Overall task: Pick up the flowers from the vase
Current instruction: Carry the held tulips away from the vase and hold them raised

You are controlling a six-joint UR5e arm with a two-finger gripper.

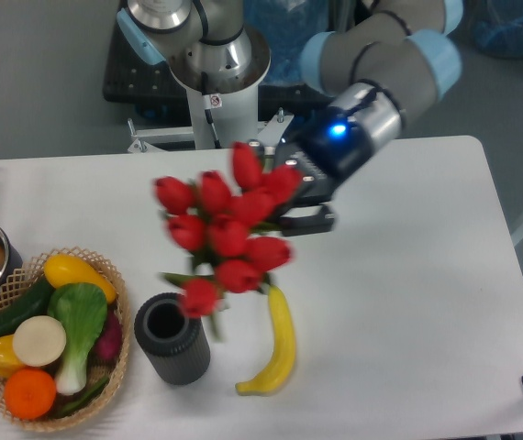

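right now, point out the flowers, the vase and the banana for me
flowers (pixel 229 234): fixed camera view, on a red bud at the middle of the blurred bunch.
vase (pixel 177 359): fixed camera view, on the ribbed outer wall below the open mouth.
banana (pixel 280 344): fixed camera view, on the middle of its yellow body.

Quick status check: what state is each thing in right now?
flowers: lifted clear of the vase, held in the jaws, motion-blurred
vase: upright, mouth empty
gripper: shut on the flowers
banana: lying flat on the table
basket: full of produce
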